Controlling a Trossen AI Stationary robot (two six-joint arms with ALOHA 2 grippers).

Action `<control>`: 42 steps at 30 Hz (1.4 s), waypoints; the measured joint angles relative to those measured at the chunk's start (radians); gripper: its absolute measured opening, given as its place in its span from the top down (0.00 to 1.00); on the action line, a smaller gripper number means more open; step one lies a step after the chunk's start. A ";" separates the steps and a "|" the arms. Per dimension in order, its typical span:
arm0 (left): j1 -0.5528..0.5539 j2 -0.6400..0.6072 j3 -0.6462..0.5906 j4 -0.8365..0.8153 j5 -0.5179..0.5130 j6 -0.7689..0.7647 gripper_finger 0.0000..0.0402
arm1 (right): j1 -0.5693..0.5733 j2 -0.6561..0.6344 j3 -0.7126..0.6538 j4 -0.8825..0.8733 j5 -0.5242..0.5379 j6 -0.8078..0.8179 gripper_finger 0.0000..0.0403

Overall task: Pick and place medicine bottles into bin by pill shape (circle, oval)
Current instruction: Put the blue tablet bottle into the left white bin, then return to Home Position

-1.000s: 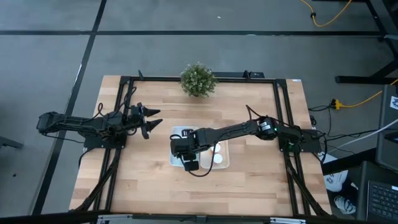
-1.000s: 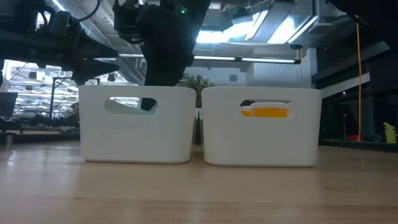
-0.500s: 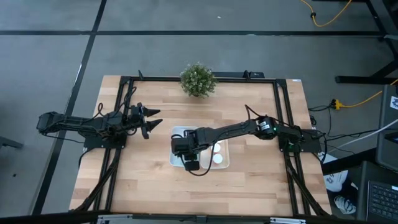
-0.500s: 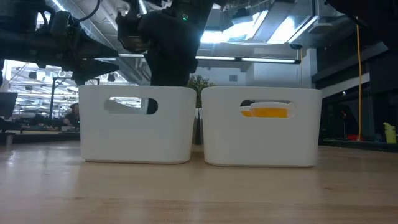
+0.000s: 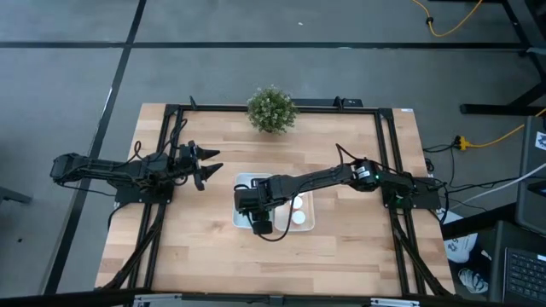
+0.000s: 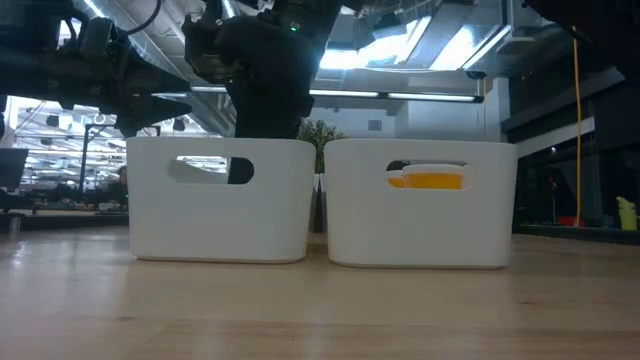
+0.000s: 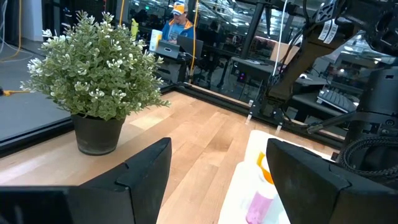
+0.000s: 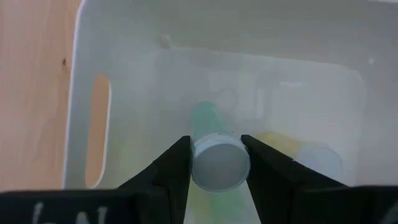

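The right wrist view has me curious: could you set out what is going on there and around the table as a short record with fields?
Right gripper: above the white plastic bin, fingers either side of a pale teal-green cylindrical bottle
Grip: cannot tell whether it is clamped or being let go
Second white bin: something orange shows through its handle slot
Left gripper: open, waiting away from the bins
Small potted green plant: at the table's far edge
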 joint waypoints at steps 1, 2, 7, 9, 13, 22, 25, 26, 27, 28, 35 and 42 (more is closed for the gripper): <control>0.000 0.000 0.000 0.000 0.000 0.000 0.36 | 0.000 0.000 0.000 0.000 0.000 0.000 0.64; 0.000 0.000 0.000 0.000 0.000 0.000 0.36 | 0.000 0.000 0.000 0.000 0.000 0.000 0.63; 0.000 0.000 0.000 0.000 0.000 0.000 0.36 | 0.000 0.000 0.000 -0.001 0.000 0.000 0.58; 0.000 0.000 0.000 0.000 0.000 0.000 0.36 | 0.000 0.000 0.000 -0.001 0.000 0.000 0.57; 0.000 0.000 0.000 0.000 0.000 0.000 0.36 | 0.000 0.000 0.000 0.000 0.000 0.000 0.56; 0.000 0.000 0.000 0.000 0.000 0.000 0.36 | 0.000 0.000 0.009 0.007 0.000 0.001 0.54; 0.000 0.000 0.000 0.000 0.000 0.000 0.36 | 0.000 0.000 0.009 0.012 0.000 0.003 0.51; 0.000 0.000 0.000 0.000 0.000 0.000 0.36 | 0.000 0.000 0.009 0.016 0.000 0.003 0.50; 0.000 0.000 0.000 0.000 0.000 0.000 0.36 | 0.000 -0.002 0.011 0.018 0.000 0.003 0.48; 0.000 0.000 0.000 0.000 0.000 0.000 0.36 | 0.000 -0.003 0.019 0.016 0.000 0.002 0.47; 0.000 0.000 0.000 0.000 0.000 0.000 0.36 | -0.001 -0.021 0.223 -0.049 0.001 -0.031 0.42; 0.000 0.000 0.000 0.000 0.000 0.000 0.36 | -0.023 -0.248 0.086 -0.083 0.041 -0.054 0.46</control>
